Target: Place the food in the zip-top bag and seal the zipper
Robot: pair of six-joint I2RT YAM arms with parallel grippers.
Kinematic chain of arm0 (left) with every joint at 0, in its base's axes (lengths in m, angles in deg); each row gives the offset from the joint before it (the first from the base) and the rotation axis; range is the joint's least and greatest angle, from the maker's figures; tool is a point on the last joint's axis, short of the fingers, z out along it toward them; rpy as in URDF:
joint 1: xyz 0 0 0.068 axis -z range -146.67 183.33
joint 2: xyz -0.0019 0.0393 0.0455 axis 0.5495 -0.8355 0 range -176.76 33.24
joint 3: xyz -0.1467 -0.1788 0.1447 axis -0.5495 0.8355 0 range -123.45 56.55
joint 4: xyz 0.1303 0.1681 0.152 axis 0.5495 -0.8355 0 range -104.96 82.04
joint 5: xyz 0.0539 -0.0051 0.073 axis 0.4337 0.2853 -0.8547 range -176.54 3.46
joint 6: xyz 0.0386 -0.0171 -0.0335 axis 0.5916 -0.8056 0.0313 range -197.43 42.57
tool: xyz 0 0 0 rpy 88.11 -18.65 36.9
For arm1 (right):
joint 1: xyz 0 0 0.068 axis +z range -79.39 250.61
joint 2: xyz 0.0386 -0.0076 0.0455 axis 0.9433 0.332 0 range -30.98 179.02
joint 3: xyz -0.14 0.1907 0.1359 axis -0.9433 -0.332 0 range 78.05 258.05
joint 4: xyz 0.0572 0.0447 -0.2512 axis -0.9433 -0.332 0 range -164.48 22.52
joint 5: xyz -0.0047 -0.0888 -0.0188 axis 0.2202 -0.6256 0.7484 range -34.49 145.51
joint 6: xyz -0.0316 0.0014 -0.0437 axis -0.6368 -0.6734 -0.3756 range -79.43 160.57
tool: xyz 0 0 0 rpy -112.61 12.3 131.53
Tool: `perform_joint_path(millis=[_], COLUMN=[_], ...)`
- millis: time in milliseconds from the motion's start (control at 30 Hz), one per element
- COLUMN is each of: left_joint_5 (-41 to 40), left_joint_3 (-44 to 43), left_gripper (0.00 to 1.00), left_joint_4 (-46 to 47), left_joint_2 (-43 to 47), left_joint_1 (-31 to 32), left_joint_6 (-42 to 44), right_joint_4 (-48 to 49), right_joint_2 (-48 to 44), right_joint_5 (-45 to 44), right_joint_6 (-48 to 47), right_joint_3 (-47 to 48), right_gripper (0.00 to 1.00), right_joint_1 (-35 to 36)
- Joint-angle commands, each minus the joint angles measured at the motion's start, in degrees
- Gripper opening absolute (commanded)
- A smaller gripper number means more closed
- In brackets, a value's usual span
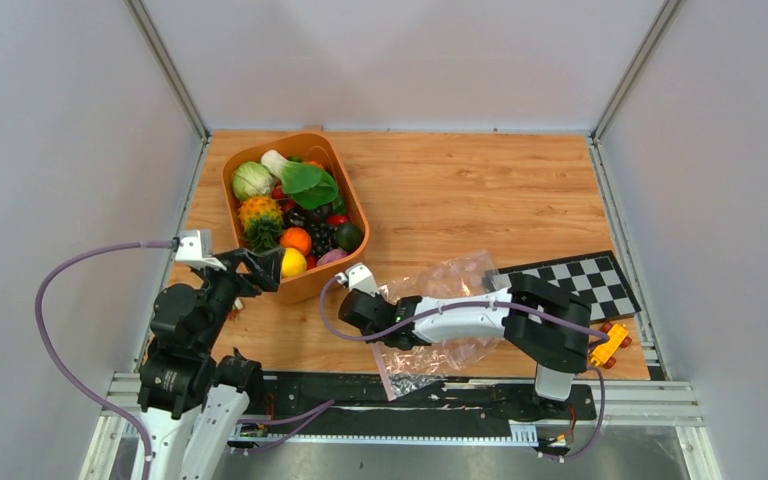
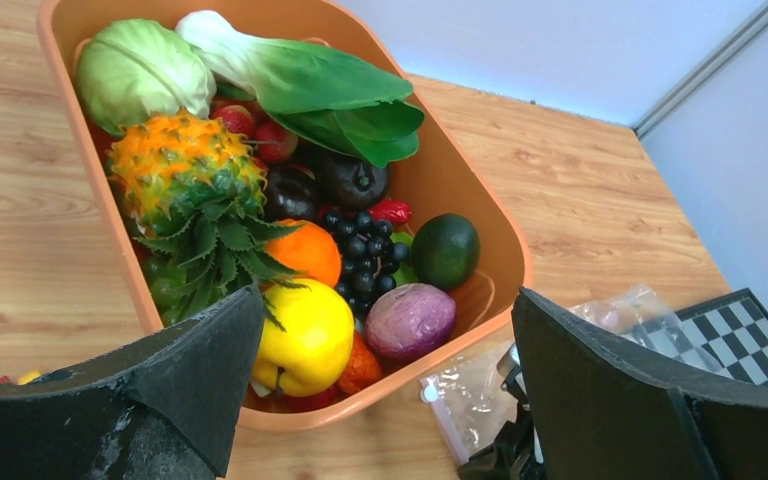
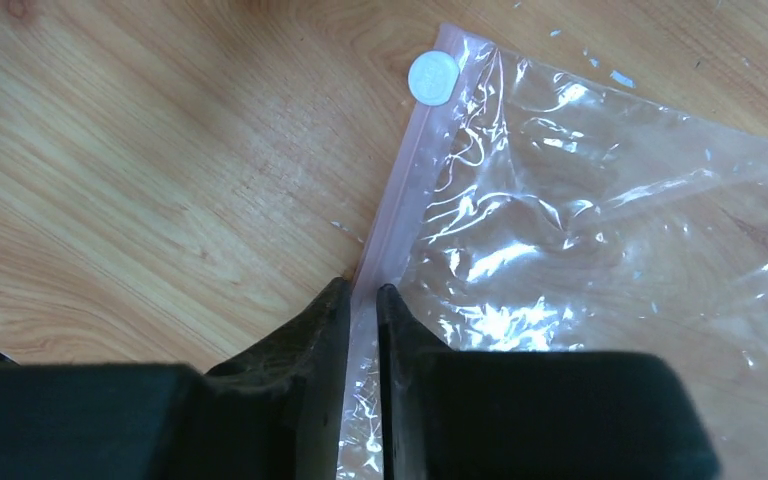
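The clear zip-top bag (image 3: 600,250) lies flat on the wooden bench (image 1: 460,190), near its front edge. Our right fingers (image 3: 338,305) are at its pink zipper (image 3: 400,190) strip, though whether they touch it we cannot tell. We judge this the opening step: next, the mouth must be lifted apart. The food (image 2: 300,200) waits in an orange tub (image 2: 505,240) nearby, our left fingers (image 1: 258,266) spread wide above it. Pale walls enclose the bench.

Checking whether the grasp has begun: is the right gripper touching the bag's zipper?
Cannot tell. In the right wrist view the zipper runs through the narrow slit between the jaws of the right gripper, but contact itself is not visible.
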Motion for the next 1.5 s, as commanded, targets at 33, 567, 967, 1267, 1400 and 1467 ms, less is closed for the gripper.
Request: perform_joint_path(millis=[33,567,967,1267,1400,1467], left_joint_5=[3.71,23.93,17.99,12.54,12.45,13.65], left_joint_3=[0.85,7.54,8.88,3.22,4.55,6.36], left_gripper=[1.0,0.89,0.86,0.86,0.87,0.88], left_joint_4=[1.71,8.77,4.91,5.05,2.61,2.03], left_joint_2=[-1.28,-5.69,-1.1,-3.02,-0.5,3.29], left_joint_1=[-0.24,0.77,7.39,8.29,8.29,8.29], left_joint_6=[-0.25,-2.97,-3.18,0.52,-0.06,-0.77], right_joint_4=[3.88,16.27,7.24,-0.8,-6.74,-6.15], right_joint_2=[-1.73,-16.86,-12.89,-2.78,2.4,2.59], right_joint_5=[0.93,11.97,9.14,-1.36,-5.71,-6.22], right_joint_6=[1.62,2.57,0.99,1.18,1.87,1.73], right_joint_3=[-2.03,-13.55,-9.31,1.2,5.48,4.9], right_gripper=[0.02,0.0,0.59,0.59,0.55,0.52], right_joint_1=[-0.74,-6.45,-6.25,-2.31,-1.68,-1.61])
